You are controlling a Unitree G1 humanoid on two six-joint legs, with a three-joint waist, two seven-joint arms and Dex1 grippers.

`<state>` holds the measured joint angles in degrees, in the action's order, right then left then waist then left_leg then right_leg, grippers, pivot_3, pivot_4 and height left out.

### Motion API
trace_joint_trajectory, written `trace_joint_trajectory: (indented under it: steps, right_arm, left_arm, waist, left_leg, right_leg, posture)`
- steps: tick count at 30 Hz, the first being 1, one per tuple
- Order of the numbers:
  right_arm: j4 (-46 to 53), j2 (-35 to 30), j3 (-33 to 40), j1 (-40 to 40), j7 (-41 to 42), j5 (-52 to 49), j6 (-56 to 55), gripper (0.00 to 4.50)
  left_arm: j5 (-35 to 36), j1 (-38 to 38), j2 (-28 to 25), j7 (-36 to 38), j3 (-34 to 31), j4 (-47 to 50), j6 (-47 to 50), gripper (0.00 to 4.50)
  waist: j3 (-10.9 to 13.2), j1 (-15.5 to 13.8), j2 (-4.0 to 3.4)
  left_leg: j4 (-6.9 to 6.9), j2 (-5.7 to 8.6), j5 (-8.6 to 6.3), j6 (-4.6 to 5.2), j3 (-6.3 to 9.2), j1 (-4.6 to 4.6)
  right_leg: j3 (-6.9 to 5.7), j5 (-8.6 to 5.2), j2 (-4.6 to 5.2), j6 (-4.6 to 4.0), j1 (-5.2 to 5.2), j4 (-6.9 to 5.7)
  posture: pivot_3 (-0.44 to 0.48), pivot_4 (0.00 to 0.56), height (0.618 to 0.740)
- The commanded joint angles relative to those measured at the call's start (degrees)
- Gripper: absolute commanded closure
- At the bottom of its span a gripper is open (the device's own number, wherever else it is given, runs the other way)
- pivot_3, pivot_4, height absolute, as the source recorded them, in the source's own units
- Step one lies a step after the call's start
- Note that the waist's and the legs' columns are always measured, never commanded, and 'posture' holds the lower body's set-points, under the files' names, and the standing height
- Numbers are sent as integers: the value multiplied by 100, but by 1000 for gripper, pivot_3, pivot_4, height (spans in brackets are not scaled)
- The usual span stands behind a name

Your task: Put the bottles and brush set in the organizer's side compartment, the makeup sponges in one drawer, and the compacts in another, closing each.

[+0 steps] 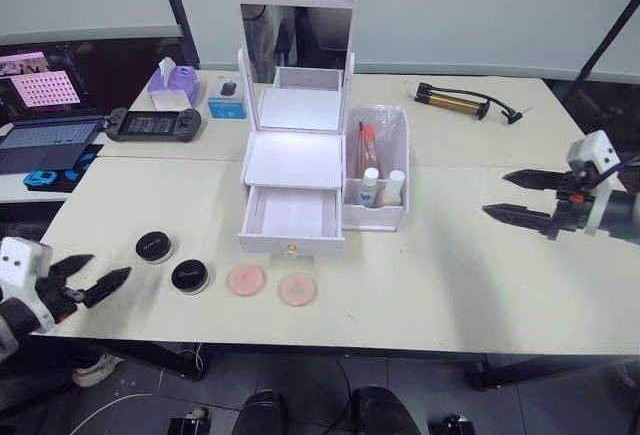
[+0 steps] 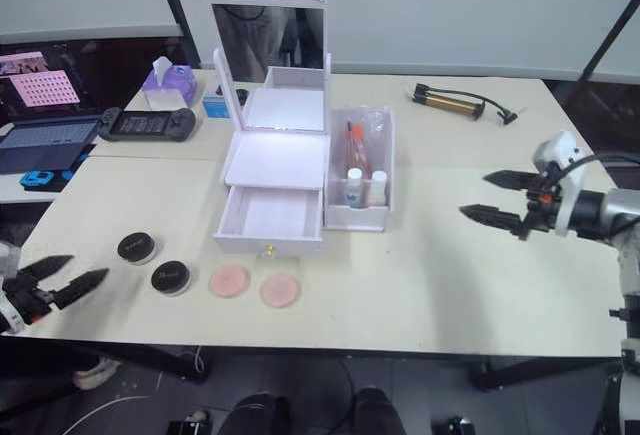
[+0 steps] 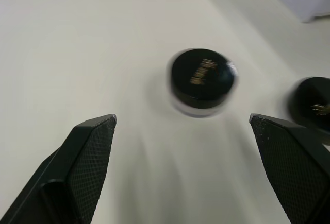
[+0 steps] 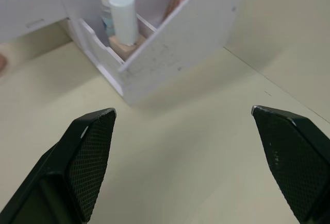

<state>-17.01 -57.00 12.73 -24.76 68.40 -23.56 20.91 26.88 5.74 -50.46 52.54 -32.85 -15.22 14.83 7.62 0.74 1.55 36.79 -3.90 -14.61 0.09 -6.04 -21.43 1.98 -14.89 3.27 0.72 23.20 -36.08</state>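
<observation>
Bottles (image 1: 381,187) and brush set (image 1: 368,145) in side compartment (image 1: 398,170); sponges (image 1: 271,284) and compacts (image 1: 172,261) along counter's (image 1: 450,285) front edge, before organizer (image 1: 294,170)

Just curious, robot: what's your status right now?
Both claws open, empty: left claw, right claw. Bottles in side compartment. Sponges, compacts on table. Drawer open.

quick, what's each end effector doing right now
Left end effector: open, holding nothing.
Right end effector: open, holding nothing.

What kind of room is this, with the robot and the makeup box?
Probably a lab or office set up for robot practice: plain joined tables, a laptop and game controller off to the side, and a white makeup organizer laid out for sorting.
</observation>
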Motion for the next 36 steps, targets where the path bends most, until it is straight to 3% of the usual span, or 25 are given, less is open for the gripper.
trace_joint_trajectory:
  steps: [1,5,14,18,23,31,36]
  right_arm:
    - [-13,218,498,469,-419,54,-487,0]
    - [-86,442,683,705,-742,118,-875,0]
    - [394,350,347,478,-937,278,-625,0]
    - [1504,-13,-7,76,-342,-778,1505,0]
    - [2415,-277,-491,-747,7,-1444,2763,0]
    - [2495,-353,-939,-2279,797,-2179,3708,0]
    - [2726,-272,-1057,-2603,1162,-2249,3469,0]
  left_arm:
    - [-286,-184,-235,28,-157,-735,-603,44]
    - [-576,-515,-391,131,103,-1376,-1007,44]
    - [-391,-695,-479,-43,74,-687,26,44]
    - [-546,-434,-320,-697,174,582,639,44]
    - [5,1,-375,-462,131,2264,1577,44]
    - [484,672,-364,78,-35,3719,1880,44]
    - [472,912,-161,-165,285,4504,1964,44]
  waist:
    - [-1,0,1]
    - [1,1,-1]
    - [0,7,0]
    - [3,26,-6]
    - [2,12,-2]
    - [3,-1,-4]
    - [3,-7,-3]
  left_leg:
    - [-1,-1,0,0,-8,0]
    - [-1,-1,1,-1,-25,7]
    - [-2,-4,0,-2,-31,12]
    - [-4,-6,0,-2,-31,15]
    - [-8,-12,-2,-2,-26,15]
    - [-9,-7,-2,0,-26,10]
    - [-11,-8,-3,1,-26,12]
  right_leg:
    - [1,0,3,0,1,0]
    - [5,1,8,2,3,-7]
    - [9,2,7,3,2,-13]
    - [21,2,7,3,4,-19]
    - [23,2,8,2,5,-14]
    - [24,3,14,2,14,-5]
    - [23,3,9,-3,14,-5]
  posture:
    - [0,150,732]
    - [0,150,732]
    - [0,150,732]
    - [0,150,732]
    - [0,150,732]
    - [0,150,732]
    - [0,150,732]
